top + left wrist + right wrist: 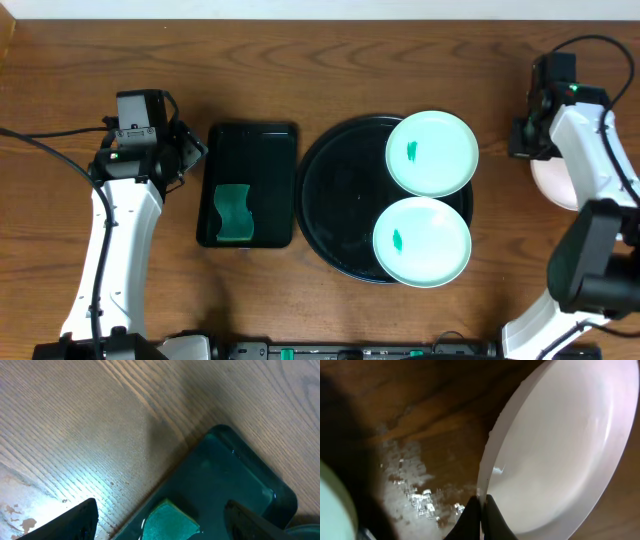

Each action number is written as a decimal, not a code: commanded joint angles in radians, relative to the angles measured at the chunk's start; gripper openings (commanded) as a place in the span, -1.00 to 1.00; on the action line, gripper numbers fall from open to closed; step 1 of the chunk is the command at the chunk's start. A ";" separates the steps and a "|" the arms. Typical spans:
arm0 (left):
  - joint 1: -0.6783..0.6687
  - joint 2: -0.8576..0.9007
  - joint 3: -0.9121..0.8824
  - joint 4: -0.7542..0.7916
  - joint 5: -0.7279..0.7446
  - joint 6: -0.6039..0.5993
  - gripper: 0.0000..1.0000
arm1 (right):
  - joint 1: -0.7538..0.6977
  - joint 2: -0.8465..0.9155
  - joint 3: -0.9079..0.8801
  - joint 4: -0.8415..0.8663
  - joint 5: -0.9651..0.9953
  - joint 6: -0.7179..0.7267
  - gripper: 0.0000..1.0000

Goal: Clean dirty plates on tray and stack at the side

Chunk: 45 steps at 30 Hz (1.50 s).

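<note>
We're looking down on the table [300, 60], and the round tray [335, 200] sits just right of the middle with two plates on its right half. The far green plate [432, 152] lies toward the table's back edge, overhanging the tray's rim. The near green plate [422, 241] lies toward the front edge, almost touching the other. Each has a small green smear [411, 151] left of its centre.

Over by the right edge of the table we find the white plate [548, 178], off the tray and partly hidden under the right arm. The right gripper [525, 138] is at that plate's left side. From the wrist we see its fingers [470, 522] pressed tight together right at the plate's rim [560, 450] — whether the rim is pinched between them, we cannot tell.

On the left half of the table the left gripper [190, 150] stands wide open and holds nothing — it hangs at the back left corner of the small tray [255, 140]. In that tray, toward the front edge, lies the sponge [233, 213]. The wrist view shows the sponge [170, 522] between the spread fingers [75, 520].
</note>
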<state>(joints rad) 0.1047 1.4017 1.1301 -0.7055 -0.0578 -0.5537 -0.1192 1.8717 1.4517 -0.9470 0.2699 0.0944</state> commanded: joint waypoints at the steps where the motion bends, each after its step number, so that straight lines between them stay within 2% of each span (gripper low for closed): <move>1: 0.003 -0.004 0.006 0.000 -0.003 -0.009 0.61 | 0.017 0.047 -0.035 0.070 0.010 -0.023 -0.98; 14: 0.003 -0.004 0.006 0.000 -0.003 -0.009 0.61 | 0.082 0.150 -0.060 0.229 0.010 -0.112 -0.98; 28: 0.003 -0.004 0.006 0.000 -0.003 -0.009 0.61 | 0.106 0.159 -0.060 0.237 -0.051 -0.111 -0.95; 30: 0.003 -0.004 0.006 0.000 -0.002 -0.009 0.61 | 0.107 0.154 -0.059 0.233 -0.066 -0.111 -0.73; 32: 0.003 -0.004 0.006 0.000 -0.003 -0.009 0.61 | 0.108 0.132 -0.052 0.220 -0.066 -0.111 -0.09; 41: 0.003 -0.004 0.006 0.000 -0.002 -0.009 0.61 | 0.108 -0.034 0.002 0.139 -0.175 -0.110 -0.01; 45: 0.003 -0.004 0.006 0.000 -0.003 -0.009 0.61 | 0.108 -0.138 0.002 0.106 -0.243 -0.110 0.15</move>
<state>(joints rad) 0.1047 1.4017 1.1301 -0.7055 -0.0578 -0.5537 -0.0238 1.8324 1.4193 -0.8253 0.1081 -0.0124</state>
